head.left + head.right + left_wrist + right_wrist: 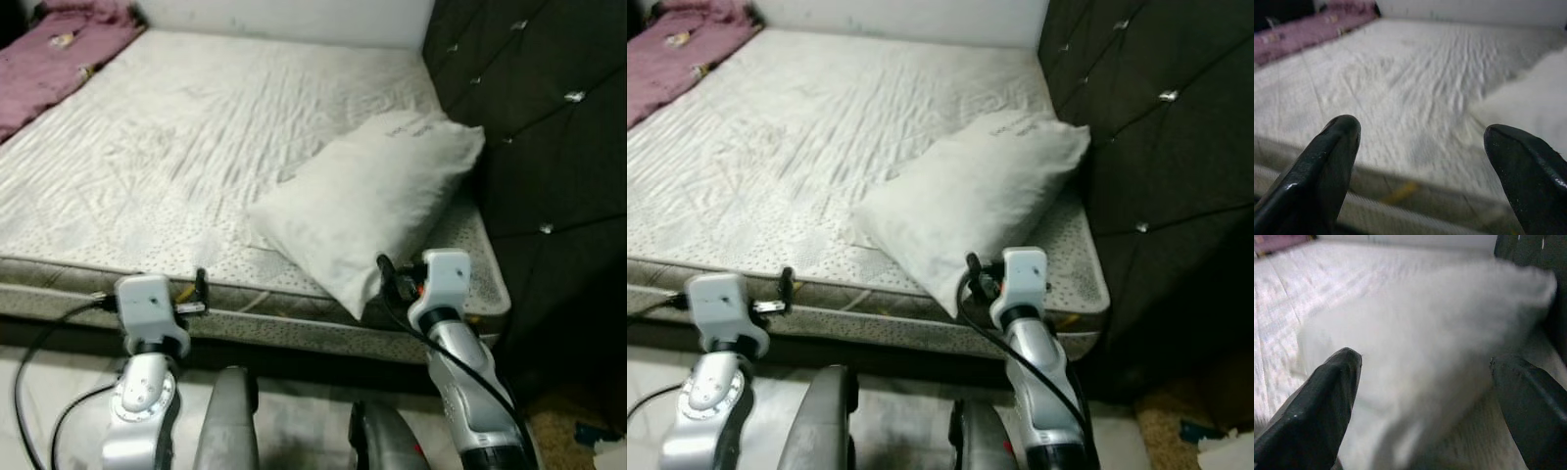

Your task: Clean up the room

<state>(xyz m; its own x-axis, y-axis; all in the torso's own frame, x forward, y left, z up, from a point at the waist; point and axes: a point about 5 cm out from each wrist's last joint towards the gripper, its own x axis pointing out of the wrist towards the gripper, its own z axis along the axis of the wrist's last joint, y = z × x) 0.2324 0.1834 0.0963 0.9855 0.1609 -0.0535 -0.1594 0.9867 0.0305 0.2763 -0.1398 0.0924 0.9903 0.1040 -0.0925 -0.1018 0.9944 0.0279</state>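
Soft, even light falls on the bed [196, 147], while the floor beneath its edge lies in deep shadow. Ahead of the right hand [1425, 396] the pillow [1440, 333] is smeared with blur; both hands' fingers are fairly sharp.

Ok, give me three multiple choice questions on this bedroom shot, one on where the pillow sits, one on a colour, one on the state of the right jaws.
1. Where does the pillow lie?
A. On the floor
B. On the mattress, near the headboard
C. On the pink blanket

2. What colour is the blanket at the bed's far corner?
A. Pink
B. Green
C. Black

3. How do the right gripper jaws stand?
A. Shut on the pillow
B. Shut on nothing
C. Open, facing the pillow

Answers:
1 B: the pillow rests on the mattress corner beside the dark tufted headboard.
2 A: the crumpled blanket is pink.
3 C: the right wrist view has both fingers wide apart, the pillow beyond them.
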